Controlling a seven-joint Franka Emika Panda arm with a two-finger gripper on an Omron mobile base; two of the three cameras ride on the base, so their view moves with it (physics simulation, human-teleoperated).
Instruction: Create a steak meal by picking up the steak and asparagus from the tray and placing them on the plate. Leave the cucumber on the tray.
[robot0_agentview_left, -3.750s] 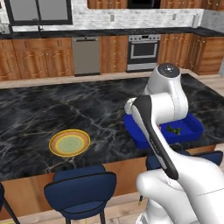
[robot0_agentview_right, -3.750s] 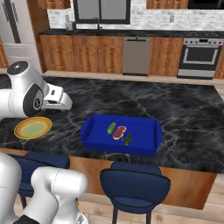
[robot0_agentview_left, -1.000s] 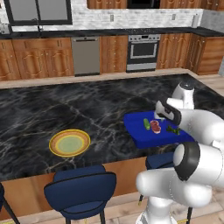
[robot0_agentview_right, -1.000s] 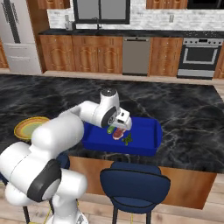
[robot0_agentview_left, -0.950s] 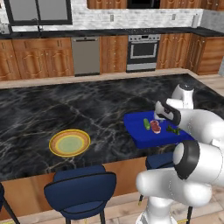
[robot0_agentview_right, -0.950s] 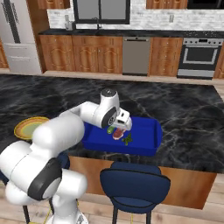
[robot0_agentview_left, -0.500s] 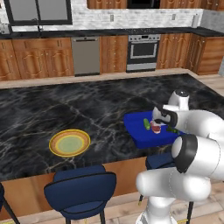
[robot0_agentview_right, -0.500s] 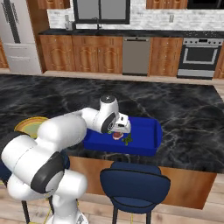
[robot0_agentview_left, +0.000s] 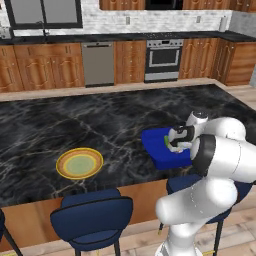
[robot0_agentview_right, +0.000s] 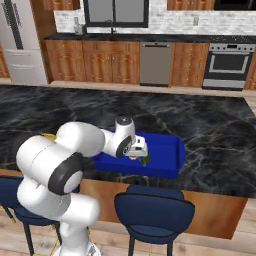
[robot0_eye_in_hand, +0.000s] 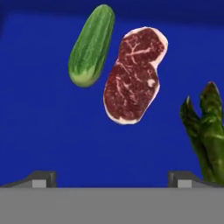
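- Blue tray (robot0_agentview_left: 156, 150) sits on the dark marble table (robot0_agentview_left: 60, 125), near its front edge; the arm reaches down into it.
- Gripper (robot0_eye_in_hand: 111, 179) hangs low over the tray floor, fingers (robot0_eye_in_hand: 41, 178) spread wide apart and gripping nothing.
- Steak (robot0_eye_in_hand: 133, 74) lies flat on the tray floor, ahead of the fingers and about midway between them in the hand view.
- Cucumber (robot0_eye_in_hand: 92, 43) lies just beside the steak, on its left in the hand view; whether the two touch cannot be told.
- Asparagus (robot0_eye_in_hand: 205, 131) lies at the right edge of the hand view, apart from the steak, next to the right finger.
- Plate (robot0_agentview_left: 79, 163), yellow-rimmed with a pale green centre, rests on the table well apart from the tray, with nothing on it.
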